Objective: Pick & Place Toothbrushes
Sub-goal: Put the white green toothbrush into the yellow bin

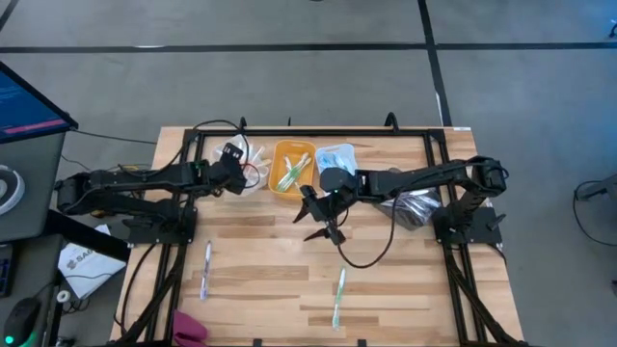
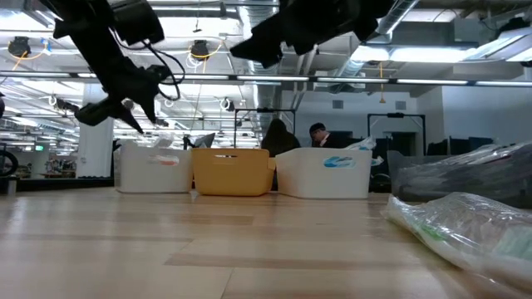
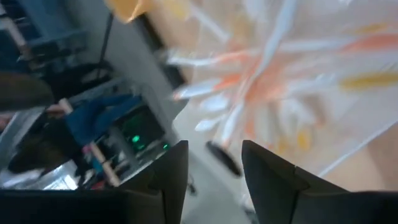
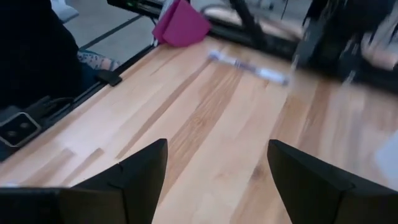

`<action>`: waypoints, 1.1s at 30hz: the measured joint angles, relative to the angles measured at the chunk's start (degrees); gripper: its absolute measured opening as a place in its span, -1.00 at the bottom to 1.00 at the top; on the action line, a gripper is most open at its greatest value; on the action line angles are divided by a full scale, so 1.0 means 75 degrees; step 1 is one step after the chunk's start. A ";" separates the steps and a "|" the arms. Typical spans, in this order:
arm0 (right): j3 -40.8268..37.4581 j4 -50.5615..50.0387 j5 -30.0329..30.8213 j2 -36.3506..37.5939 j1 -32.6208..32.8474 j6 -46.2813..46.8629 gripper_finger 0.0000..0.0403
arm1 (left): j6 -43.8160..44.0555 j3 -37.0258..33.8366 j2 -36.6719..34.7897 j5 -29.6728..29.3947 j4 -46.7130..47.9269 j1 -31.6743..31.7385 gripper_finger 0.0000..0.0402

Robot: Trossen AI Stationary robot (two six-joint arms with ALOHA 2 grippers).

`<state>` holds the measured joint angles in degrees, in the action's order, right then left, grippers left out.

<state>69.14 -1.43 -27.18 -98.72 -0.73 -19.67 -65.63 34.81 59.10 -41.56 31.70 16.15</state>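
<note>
From above, the left gripper [image 1: 246, 172] reaches over the white bin [image 1: 253, 166], fingers parted around nothing. The right gripper [image 1: 318, 220] hovers spread wide above bare wood planks. Two toothbrushes [image 1: 205, 270] lie nearer (thin plastic sticks). The left wrist view shows blurred orange-white brushes [image 3: 261, 81] below.

Both arms are dark, slender, multi-joint units on black base plates bolted to the wooden table [image 1: 386, 280]. A black cable loops from the right arm above that table. Each wrist ends in two matte-black, wedge-shaped fingers [image 4: 140, 171] with angular tips.
</note>
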 joint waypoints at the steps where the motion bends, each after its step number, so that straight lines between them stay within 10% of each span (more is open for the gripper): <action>1: 0.0000 -0.0136 0.0000 0.0000 0.0001 0.0196 0.35 | -0.0002 0.0000 -0.0132 -0.0143 0.0012 -0.0056 -0.28; 8: 0.0000 -0.1088 -0.0640 0.0006 0.0071 0.1739 0.35 | 0.1487 0.0000 -0.1419 -0.0086 -0.0199 -0.0867 -0.29; 19: 0.0000 -0.0854 -0.1717 -0.0504 0.1017 0.3424 0.35 | 0.4329 0.0009 -0.3001 0.2585 -0.1065 -0.2227 -0.31; 33: 0.0000 -0.2610 -0.2410 -0.0280 0.1352 1.0007 0.35 | 0.6612 0.0009 -0.3146 0.3404 -0.0876 -0.2318 -0.31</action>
<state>69.14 -21.00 -45.25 -100.82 9.41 55.39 -16.04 34.87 35.51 -16.02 25.13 -1.23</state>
